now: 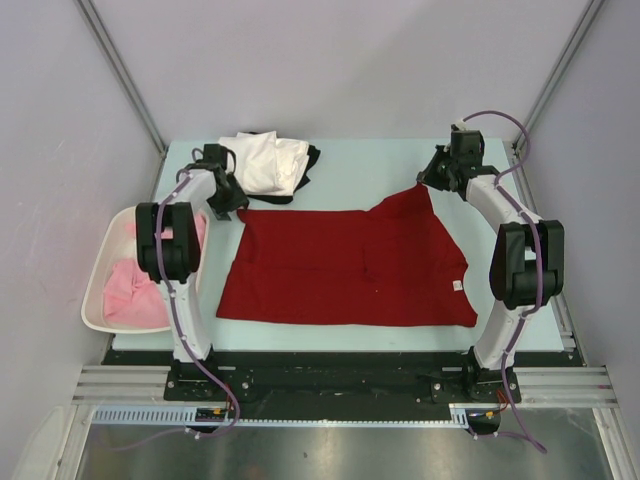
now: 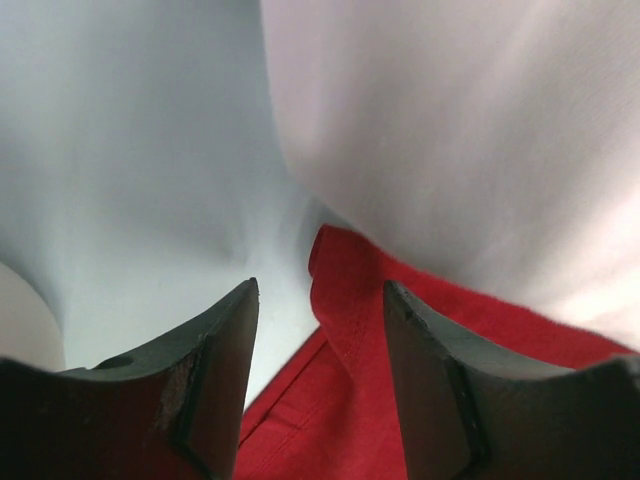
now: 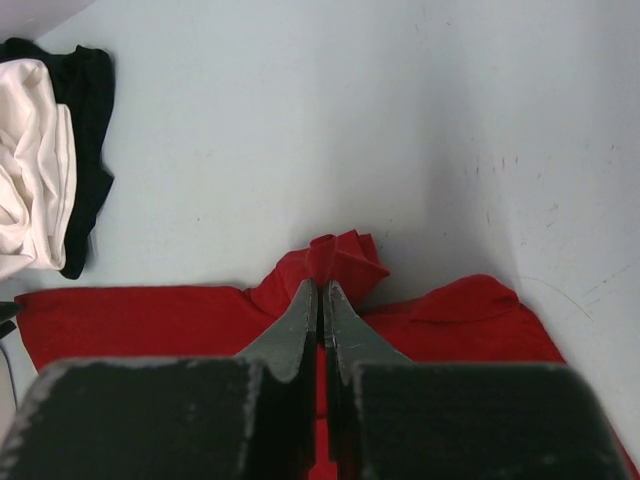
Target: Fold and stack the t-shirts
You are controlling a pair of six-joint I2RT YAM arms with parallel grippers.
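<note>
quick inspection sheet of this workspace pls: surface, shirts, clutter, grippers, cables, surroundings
surface: table pale blue-green, faint scuffs
job's things: dark red t-shirt spread flat; white t-shirt lying on black t-shirt at far left; pink t-shirt in the basket
clutter: white basket at the table's left edge
grippers: left gripper open, astride the red shirt's far left corner; right gripper shut on its bunched far right corner
cables: purple cables along both arms
surroundings: grey walls; metal rail at near edge

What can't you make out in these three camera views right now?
Top view: black shirt mostly hidden under the white shirt.
Top view: pink clothing in the basket, partly behind the left arm; count unclear.
Top view: label on the dark red shirt, too small to read.
</note>
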